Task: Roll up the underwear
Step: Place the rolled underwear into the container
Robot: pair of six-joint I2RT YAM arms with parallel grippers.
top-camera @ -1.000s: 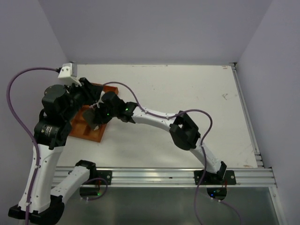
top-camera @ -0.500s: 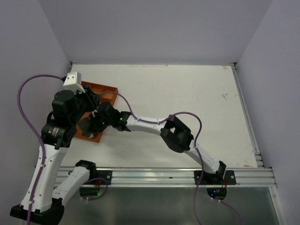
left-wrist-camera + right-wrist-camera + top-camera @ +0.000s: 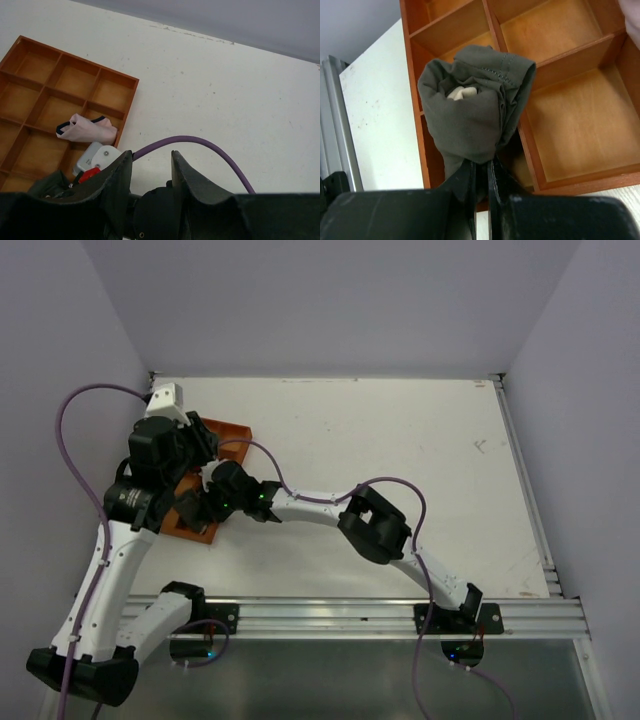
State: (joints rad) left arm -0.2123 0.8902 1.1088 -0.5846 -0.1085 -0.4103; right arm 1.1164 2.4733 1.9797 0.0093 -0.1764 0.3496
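The underwear (image 3: pixel 470 112) is a dark grey rolled bundle with a bit of tan showing at its core. My right gripper (image 3: pixel 481 167) is shut on its lower end. It holds the roll upright over a compartment at the edge of the orange divided tray (image 3: pixel 570 55). In the top view the right gripper (image 3: pixel 196 506) is at the tray's near-right part. My left gripper (image 3: pixel 151 167) hangs above the right wrist, open with nothing held between its fingers (image 3: pixel 120 172).
A small pale pink cloth (image 3: pixel 87 129) lies in a compartment of the tray (image 3: pixel 30 65). A purple cable (image 3: pixel 200 142) arcs over the white table (image 3: pixel 400 460). The tray (image 3: pixel 235 430) sits at the far left, by the left wall.
The left arm has come down a little, over the tray. The right gripper has lowered the underwear toward the tray's near-right compartments.
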